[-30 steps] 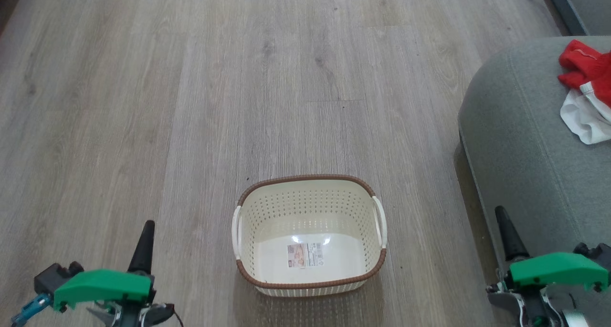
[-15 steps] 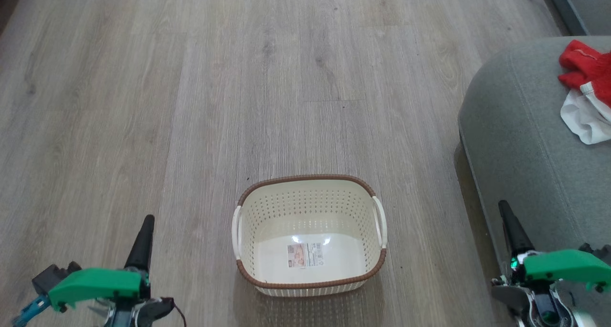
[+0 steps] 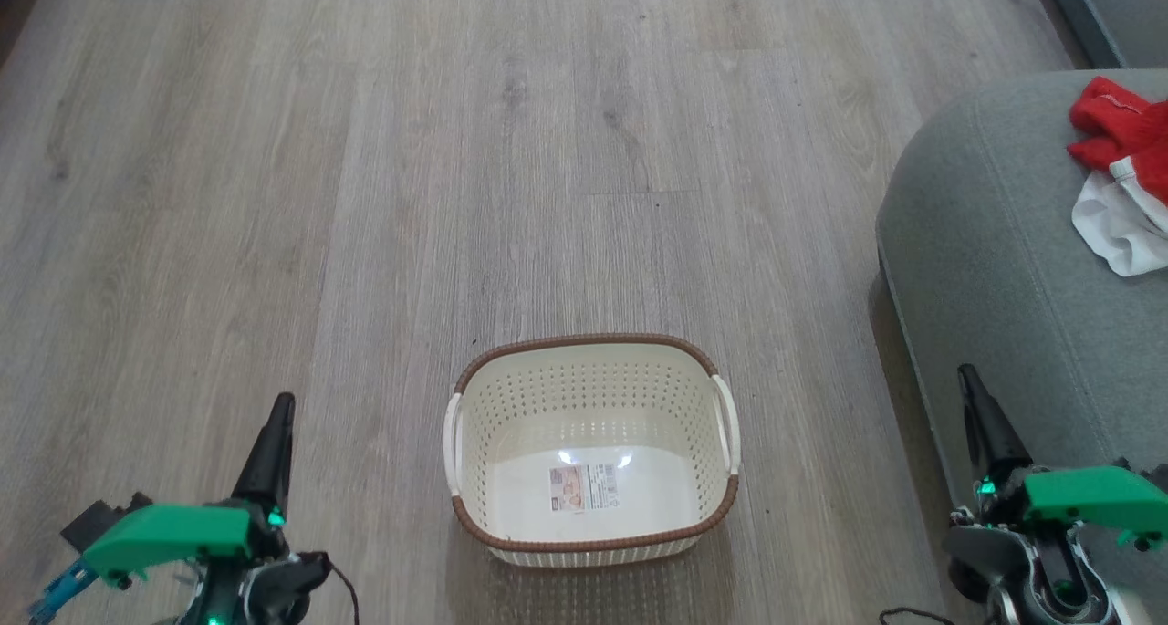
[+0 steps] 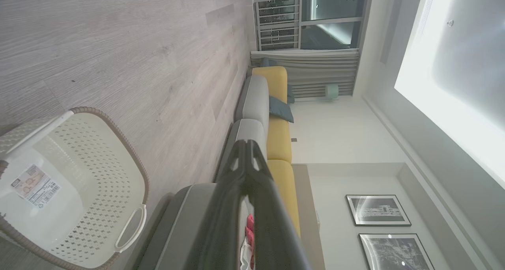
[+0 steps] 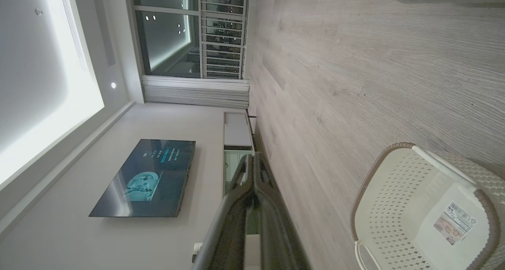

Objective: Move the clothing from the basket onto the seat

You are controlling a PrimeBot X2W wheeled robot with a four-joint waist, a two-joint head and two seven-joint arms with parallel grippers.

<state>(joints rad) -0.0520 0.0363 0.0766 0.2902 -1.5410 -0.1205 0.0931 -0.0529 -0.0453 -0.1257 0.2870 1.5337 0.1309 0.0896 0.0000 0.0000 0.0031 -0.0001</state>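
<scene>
My left gripper [image 3: 283,404] & right gripper [image 3: 967,379] pinched shut, empty. Basket [image 3: 584,340] bare; clothing [image 3: 1118,128] on seat [image 3: 1004,242] at 2 o'clock, prob. all. Park both clear of it.

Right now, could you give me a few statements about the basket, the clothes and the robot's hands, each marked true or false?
1. The basket holds red clothing. False: only a label lies inside; the clothing lies on the seat.
2. Both the left gripper and the right gripper are shut. True.
3. The basket stands on the seat. False: it stands on the wooden floor beside it.
4. Neither gripper holds anything. True.
</scene>
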